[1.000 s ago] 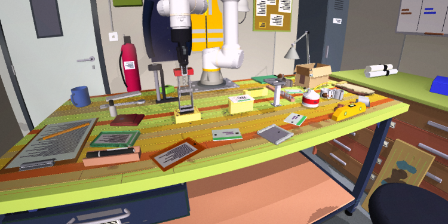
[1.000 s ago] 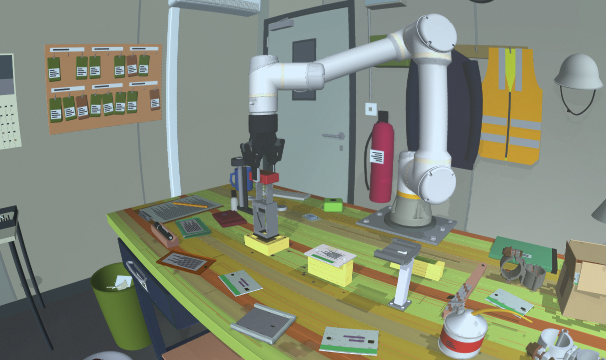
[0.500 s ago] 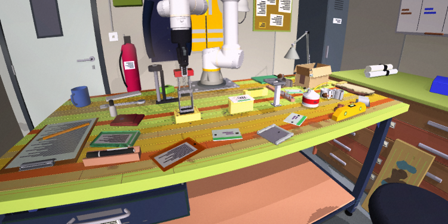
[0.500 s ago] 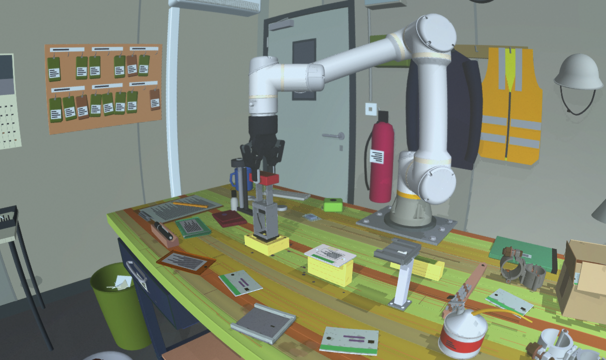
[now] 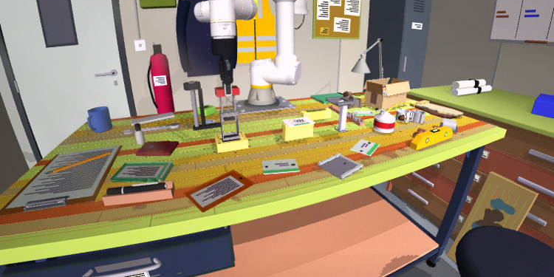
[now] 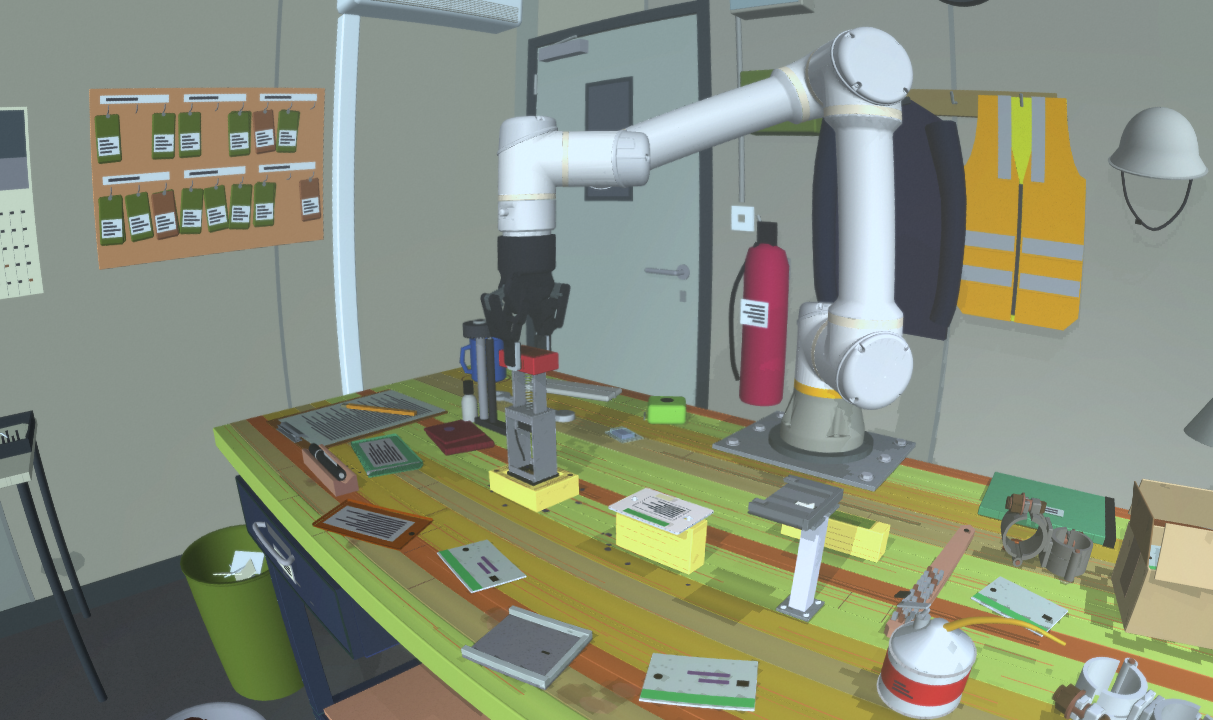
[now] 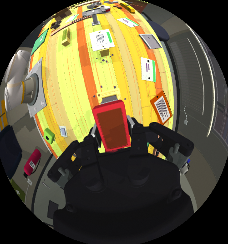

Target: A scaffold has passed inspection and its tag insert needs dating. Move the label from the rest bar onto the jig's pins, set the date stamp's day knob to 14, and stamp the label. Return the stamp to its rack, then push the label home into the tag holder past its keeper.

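Note:
Near the middle of the bench the date stamp (image 5: 227, 114) stands upright in its yellow rack (image 5: 231, 143), a grey frame with a spring and a red cap (image 7: 112, 125) on top. To its right the white label (image 5: 298, 122) lies on the yellow jig block (image 5: 297, 129), and further right a grey rest bar (image 6: 796, 504) sits on a white post beside the yellow tag holder (image 6: 848, 535). My gripper (image 5: 227, 88) hangs straight down over the stamp and is closed on the red cap.
A cardboard box (image 5: 386, 91) stands at the far right of the bench. Loose tags (image 5: 280, 166), a grey tray (image 5: 340, 165), an orange tag holder (image 5: 219, 189) and a clipboard (image 5: 63, 176) lie along the near edge. A grey stand (image 5: 195, 105) rises just left of the stamp.

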Tool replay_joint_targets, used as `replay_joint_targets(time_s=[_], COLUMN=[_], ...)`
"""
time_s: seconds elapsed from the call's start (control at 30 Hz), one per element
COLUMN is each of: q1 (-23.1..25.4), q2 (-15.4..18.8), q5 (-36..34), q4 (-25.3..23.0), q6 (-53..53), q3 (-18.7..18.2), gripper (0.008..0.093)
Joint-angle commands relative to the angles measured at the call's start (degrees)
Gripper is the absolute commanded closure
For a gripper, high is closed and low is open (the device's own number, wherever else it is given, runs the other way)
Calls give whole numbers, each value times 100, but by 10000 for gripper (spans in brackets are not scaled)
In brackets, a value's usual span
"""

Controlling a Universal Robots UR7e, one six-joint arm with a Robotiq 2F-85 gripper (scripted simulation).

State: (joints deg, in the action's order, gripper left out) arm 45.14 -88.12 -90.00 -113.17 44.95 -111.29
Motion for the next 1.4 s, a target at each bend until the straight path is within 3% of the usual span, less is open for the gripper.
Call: replay_joint_targets(time_s=[0.0, 1.37], q1=[0, 0], q2=[-6, 28], q5=[-1, -1], q4=[-13, -96], q6=[0, 0], q3=[5, -52], gripper=[934, 934])
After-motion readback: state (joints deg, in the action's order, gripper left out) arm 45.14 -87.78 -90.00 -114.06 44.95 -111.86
